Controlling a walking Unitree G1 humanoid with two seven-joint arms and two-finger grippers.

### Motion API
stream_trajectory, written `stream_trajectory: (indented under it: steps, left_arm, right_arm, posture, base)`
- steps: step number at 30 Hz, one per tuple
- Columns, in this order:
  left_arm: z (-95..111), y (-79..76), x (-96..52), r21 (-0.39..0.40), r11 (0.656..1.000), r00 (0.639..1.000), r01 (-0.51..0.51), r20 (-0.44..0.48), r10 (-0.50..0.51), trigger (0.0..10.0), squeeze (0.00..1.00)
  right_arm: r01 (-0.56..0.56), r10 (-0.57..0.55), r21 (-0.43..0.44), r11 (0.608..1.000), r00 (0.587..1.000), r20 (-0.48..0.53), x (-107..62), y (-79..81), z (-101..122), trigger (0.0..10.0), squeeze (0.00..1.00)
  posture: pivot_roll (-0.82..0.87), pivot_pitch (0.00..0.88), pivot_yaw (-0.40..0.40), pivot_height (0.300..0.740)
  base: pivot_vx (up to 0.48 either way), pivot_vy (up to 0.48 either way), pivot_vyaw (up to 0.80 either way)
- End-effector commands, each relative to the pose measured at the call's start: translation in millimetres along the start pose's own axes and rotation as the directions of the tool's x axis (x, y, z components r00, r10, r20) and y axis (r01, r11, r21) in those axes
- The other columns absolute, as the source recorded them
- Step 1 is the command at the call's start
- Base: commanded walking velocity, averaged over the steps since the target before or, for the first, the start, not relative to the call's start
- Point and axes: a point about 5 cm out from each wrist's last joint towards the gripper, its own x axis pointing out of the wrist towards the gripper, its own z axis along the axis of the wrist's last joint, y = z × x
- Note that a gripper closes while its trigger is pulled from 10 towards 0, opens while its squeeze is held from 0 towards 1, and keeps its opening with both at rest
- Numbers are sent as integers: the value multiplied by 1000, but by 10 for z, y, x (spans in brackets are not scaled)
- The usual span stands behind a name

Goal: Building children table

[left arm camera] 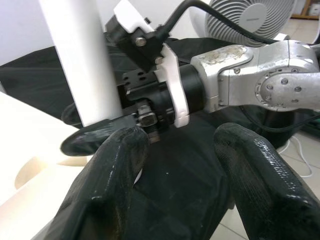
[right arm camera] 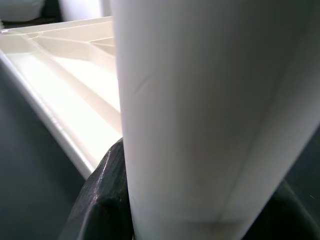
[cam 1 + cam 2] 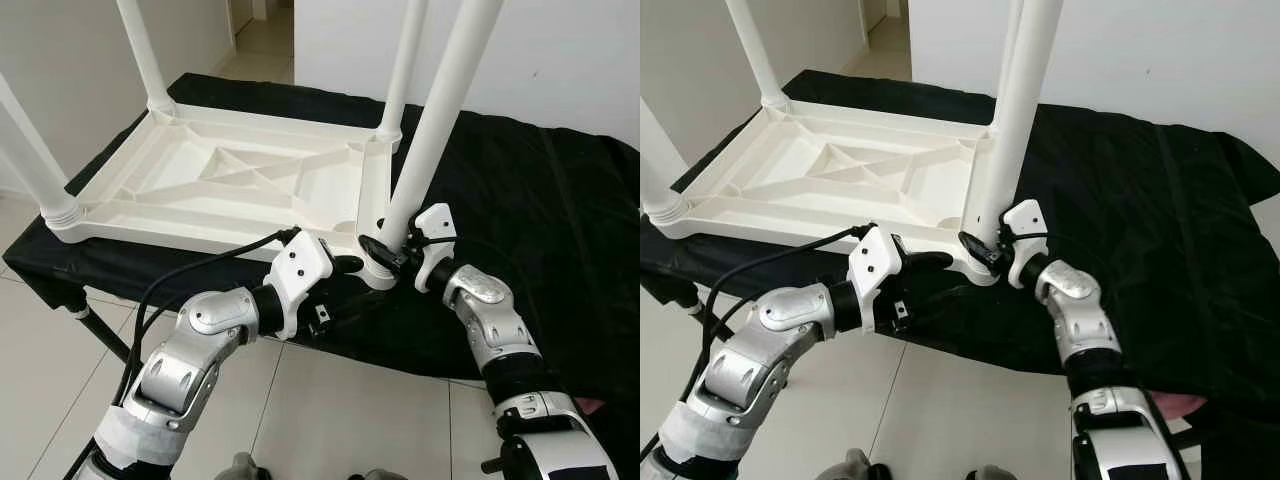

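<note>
A white plastic children's table (image 3: 230, 180) lies upside down on a black cloth, its legs pointing up. The near right leg (image 3: 430, 130) stands in its corner socket. My right gripper (image 3: 385, 250) is shut on this leg just above the socket; the right wrist view shows the leg (image 2: 210, 110) pressed between the black fingers (image 2: 107, 200). My left gripper (image 3: 350, 265) hovers at the same corner, just left of the leg. Its fingers (image 1: 115, 185) stand open with nothing between them, facing the leg (image 1: 80, 55) and the right wrist.
The black cloth (image 3: 540, 200) covers a low stand and spreads wide to the right. Three other legs rise at the far left (image 3: 145, 50), far right (image 3: 405, 60) and near left (image 3: 30, 170). A white fan (image 1: 255, 17) stands off to the right. Tiled floor (image 3: 340, 420) lies below.
</note>
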Motion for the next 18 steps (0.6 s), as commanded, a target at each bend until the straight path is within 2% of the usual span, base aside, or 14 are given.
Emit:
stream_trajectory:
  steps: [1, 2, 4, 7, 8, 9, 10, 11, 12, 13, 14, 15, 18]
  left_arm:
    - [-17, 21, 16, -2, 999, 999, -34, -6, 34, 10000, 0]
    - [-17, 21, 16, -2, 999, 999, -34, -6, 34, 10000, 0]
    - [-16, 25, 23, -2, 999, 999, -37, -5, 37, 10000, 0]
    - [-16, 24, 23, -2, 999, 999, -38, -5, 38, 10000, 0]
    - [-16, 23, 23, -2, 999, 999, -40, -4, 40, 10000, 0]
    - [-16, 23, 23, -2, 999, 999, -40, -4, 40, 10000, 0]
    - [-14, 23, 22, -3, 999, 999, -41, -3, 41, 10000, 0]
    - [-14, 23, 22, -3, 999, 999, -41, -3, 41, 10000, 0]
    - [-13, 26, 22, -3, 999, 999, -44, -2, 44, 10000, 0]
    - [-13, 26, 22, -3, 999, 999, -44, -2, 44, 10000, 0]
    - [-13, 28, 22, -3, 999, 999, -46, -1, 46, 10000, 0]
    - [-10, 30, 23, -3, 999, 999, -49, 0, 49, 10000, 0]
    - [-6, 32, 24, -2, 999, 999, -51, 1, 51, 10000, 0]
  right_arm:
    - [98, -98, 3, 995, 995, -15, -12, 20, -15, 10000, 0]
    - [98, -98, 3, 995, 995, -15, -12, 20, -15, 10000, 0]
    - [275, -274, 48, 960, 961, -17, -17, 62, 10, 10000, 0]
    - [327, -326, 61, 943, 945, -24, -26, 74, 11, 10000, 0]
    - [383, -382, 76, 921, 924, -25, -33, 127, 14, 10000, 0]
    - [383, -382, 76, 921, 924, -25, -33, 127, 14, 10000, 0]
    - [441, -440, 72, 895, 898, -26, -43, 183, 30, 10000, 0]
    - [441, -440, 72, 895, 898, -26, -43, 183, 30, 10000, 0]
    - [514, -513, 75, 855, 858, -27, -48, 270, 49, 10000, 0]
    - [514, -513, 75, 855, 858, -27, -48, 270, 49, 10000, 0]
    - [566, -566, 78, 820, 824, -29, -46, 349, 70, 10000, 0]
    - [569, -570, 95, 817, 821, -22, -15, 434, 103, 10000, 0]
    - [558, -560, 116, 822, 828, -18, 7, 489, 136, 10000, 0]
  posture:
    - [-104, 47, 0, 740]
    - [-104, 47, 0, 740]
    - [-106, 52, -2, 740]
    - [-108, 58, -2, 740]
    - [-108, 58, -2, 740]
    - [-108, 58, -2, 740]
    - [-107, 64, -6, 740]
    - [-107, 64, -6, 740]
    - [-107, 64, -6, 740]
    - [-107, 64, -6, 740]
    - [-107, 64, -6, 740]
    - [-100, 67, -8, 740]
    - [-100, 67, -8, 740]
  base:
    - [0, 0, 0]
    - [0, 0, 0]
    - [0, 0, 0]
    - [0, 0, 0]
    - [0, 0, 0]
    - [0, 0, 0]
    - [0, 0, 0]
    - [0, 0, 0]
    - [0, 0, 0]
    - [0, 0, 0]
    - [0, 0, 0]
    - [0, 0, 0]
    - [0, 0, 0]
